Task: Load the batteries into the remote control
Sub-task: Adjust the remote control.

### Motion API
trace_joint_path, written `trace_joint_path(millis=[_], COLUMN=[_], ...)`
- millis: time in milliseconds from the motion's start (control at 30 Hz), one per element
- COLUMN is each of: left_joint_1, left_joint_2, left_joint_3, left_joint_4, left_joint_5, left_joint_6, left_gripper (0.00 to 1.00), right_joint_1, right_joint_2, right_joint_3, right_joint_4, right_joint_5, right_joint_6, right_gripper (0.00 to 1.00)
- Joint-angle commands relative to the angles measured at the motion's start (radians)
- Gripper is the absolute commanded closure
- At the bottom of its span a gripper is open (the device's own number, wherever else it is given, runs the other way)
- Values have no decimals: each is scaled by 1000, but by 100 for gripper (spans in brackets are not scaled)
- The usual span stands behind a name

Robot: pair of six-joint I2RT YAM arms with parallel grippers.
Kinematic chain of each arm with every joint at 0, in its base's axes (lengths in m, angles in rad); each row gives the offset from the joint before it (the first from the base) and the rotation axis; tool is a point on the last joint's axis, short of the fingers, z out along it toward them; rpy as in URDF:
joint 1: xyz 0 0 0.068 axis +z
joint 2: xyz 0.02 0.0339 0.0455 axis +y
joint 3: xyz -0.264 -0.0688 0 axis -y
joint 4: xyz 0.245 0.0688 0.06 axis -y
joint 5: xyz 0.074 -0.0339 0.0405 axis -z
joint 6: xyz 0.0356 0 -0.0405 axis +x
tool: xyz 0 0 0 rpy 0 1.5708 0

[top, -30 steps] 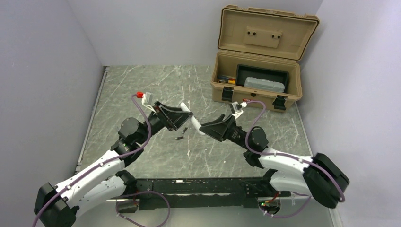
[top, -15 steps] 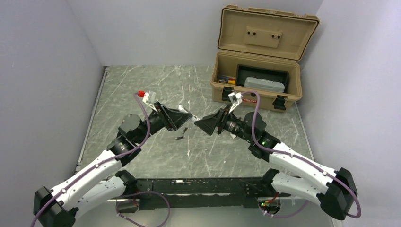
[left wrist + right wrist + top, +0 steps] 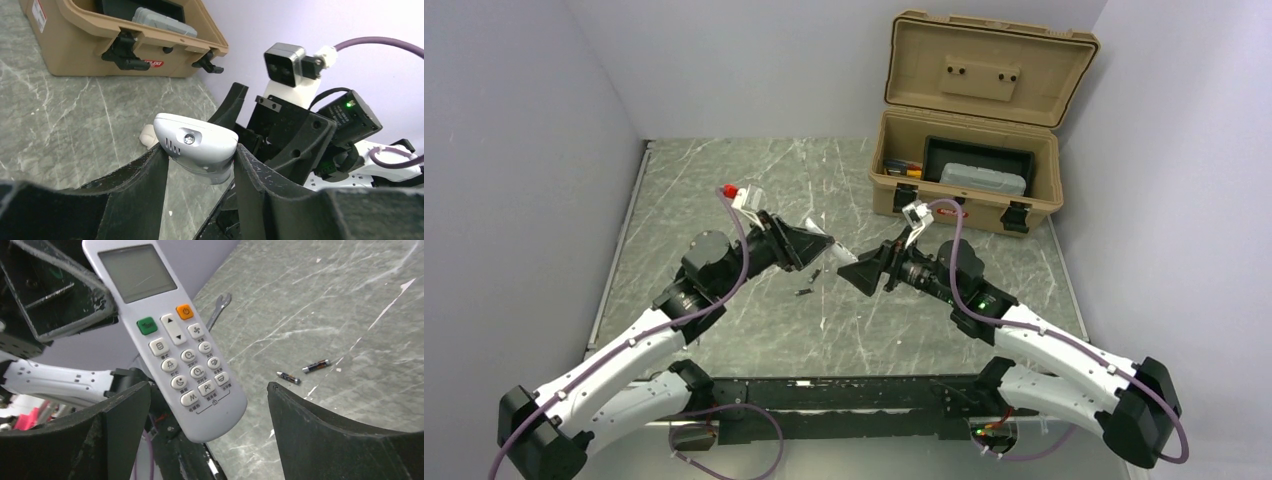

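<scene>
Two batteries point(image 3: 289, 377) lie loose on the marbled desk point(image 3: 325, 300), close together, just on the near side of the left pincer point(image 3: 199, 152). That pincer is clamped on the screen end of the remote control point(image 3: 170, 340) and holds it clear of the desk. The handset's long axis runs from far-left to near-right, with its button end aimed at the right pincer point(image 3: 207, 387). The right pincer's fingers stand spread, that end in the gap between them; whether it touches either finger cannot be told. The buttons face the right wrist. An open tan toolbox point(image 3: 969, 180) stands far right.
</scene>
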Motion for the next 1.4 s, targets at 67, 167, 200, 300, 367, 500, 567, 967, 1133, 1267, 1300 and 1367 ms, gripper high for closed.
trace_joint_path(millis=[67,167,200,300,367,500,567,967,1133,1267,1300,1367], left_joint_1=[-1,-1,-1,0,-1,0,0,0,-1,-1,0,0], left_joint_2=[52,71,79,107,115,123,127,122,123,113,109,97], left_joint_3=[119,128,138,184,193,210,220,225,227,218,213,200], left_joint_4=[-140,-167,-188,-271,-286,-301,-312,-328,-332,-322,-321,-307], left_joint_5=[7,20,25,36,35,25,21,19,22,20,16,3], left_joint_6=[39,37,41,57,57,52,53,48,47,43,41,39], left_gripper=[76,76,76,76,75,73,73,72,72,59,48,25], right_joint_1=[4,12,17,35,55,147,200,278,279,278,278,277], right_joint_2=[-20,-3,1,15,40,85,105,136,150,153,149,131], right_joint_3=[118,155,166,194,214,244,257,266,268,262,260,243], right_joint_4=[-125,-163,-173,-203,-223,-267,-297,-365,-357,-349,-347,-328], right_joint_5=[10,24,34,59,71,169,236,467,487,490,494,488], right_joint_6=[-199,-261,-290,-332,-353,-402,-430,-449,-425,-401,-383,-351], right_gripper=[11,12,13,15,19,24,26,45,74,94,100,100])
